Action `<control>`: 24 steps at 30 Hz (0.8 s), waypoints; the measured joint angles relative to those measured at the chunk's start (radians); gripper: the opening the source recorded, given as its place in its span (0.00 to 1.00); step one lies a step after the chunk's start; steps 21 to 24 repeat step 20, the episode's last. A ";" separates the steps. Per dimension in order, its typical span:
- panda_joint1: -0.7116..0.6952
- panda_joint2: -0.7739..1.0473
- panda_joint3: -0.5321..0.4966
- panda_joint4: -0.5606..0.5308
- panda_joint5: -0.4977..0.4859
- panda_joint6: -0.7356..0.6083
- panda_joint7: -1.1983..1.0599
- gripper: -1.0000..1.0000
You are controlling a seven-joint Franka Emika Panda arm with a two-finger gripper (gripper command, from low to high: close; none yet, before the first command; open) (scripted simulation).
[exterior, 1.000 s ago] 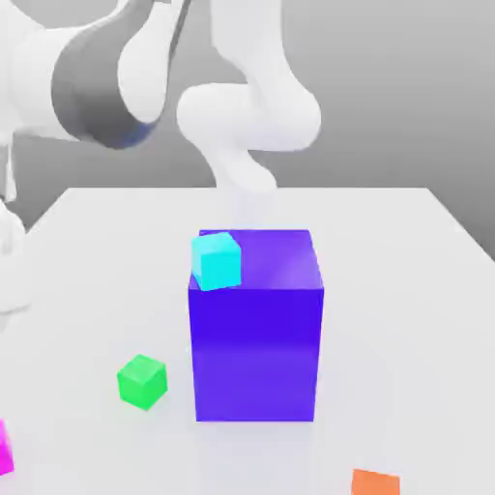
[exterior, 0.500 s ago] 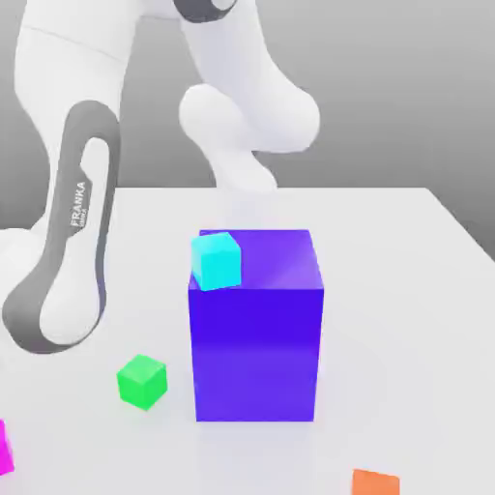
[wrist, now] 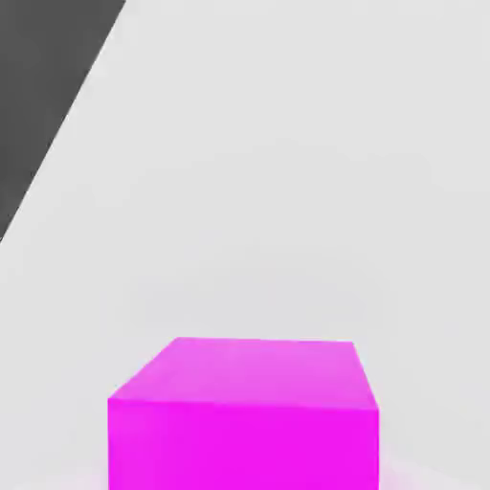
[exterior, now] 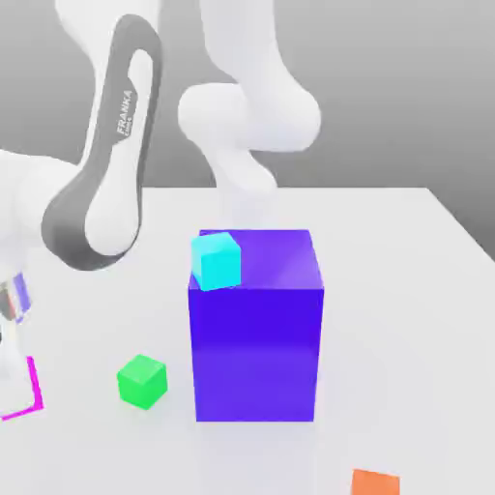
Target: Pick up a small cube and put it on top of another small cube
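Magenta plastic-looking small cube point(exterior: 27, 396) peeks out at the far edge of the exterior view's left, lifted clear of the white tabletop point(exterior: 406, 271) and mostly hidden behind the white arm's gripper point(exterior: 12, 338), whose fingers are closed on it; the hand view shows the same cube point(wrist: 244, 421) close up beneath the camera, with bare table beyond. Moving rightward in the exterior view come a small green cube point(exterior: 142, 381) on the table, a big blue-purple block point(exterior: 256, 329) with a small cyan cube point(exterior: 216, 260) resting on its top corner, and an orange cube point(exterior: 375, 482) near the bottom edge.
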 joint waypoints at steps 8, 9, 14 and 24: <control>0.037 -0.271 0.030 -0.292 -0.162 0.036 0.189 0.00; 0.030 -0.302 0.040 -0.327 -0.187 0.040 0.216 0.00; 0.037 -0.228 0.050 -0.378 -0.188 0.164 0.231 0.00; 0.034 -0.122 0.072 -0.374 -0.120 0.265 0.184 1.00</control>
